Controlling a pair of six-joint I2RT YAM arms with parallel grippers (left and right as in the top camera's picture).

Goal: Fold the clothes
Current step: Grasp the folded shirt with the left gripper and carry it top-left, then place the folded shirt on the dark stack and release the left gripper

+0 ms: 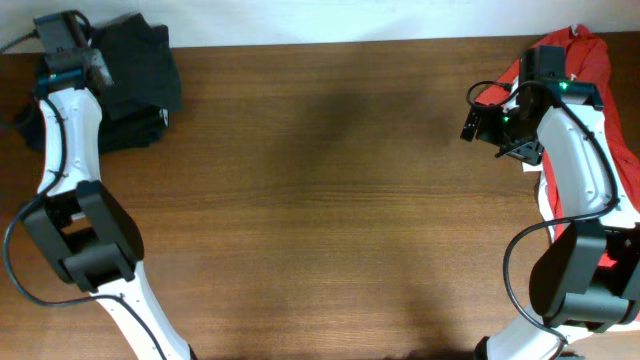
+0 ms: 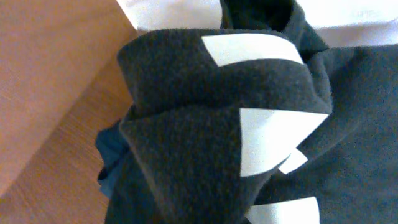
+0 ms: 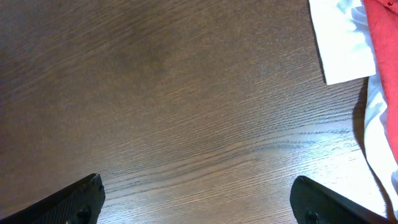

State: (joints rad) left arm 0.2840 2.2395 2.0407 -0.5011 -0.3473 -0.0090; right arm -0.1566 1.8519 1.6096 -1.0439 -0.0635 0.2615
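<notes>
Red shirt (image 1: 600, 70) lies beneath right arm, far from charcoal T-shirt (image 1: 140, 70).

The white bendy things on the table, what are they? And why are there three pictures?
They are two robot arms, each ending in a two-finger pincer called a gripper. One picture looks down from above the wooden table. The other two come from small cameras on the arms' wrists. The left gripper is at the far corner, over a dark T-shirt with white letters; its camera sees that cloth bunched up close, and it seems pinched shut on it. The right gripper is open and holds nothing. A red shirt lies beside it.
</notes>
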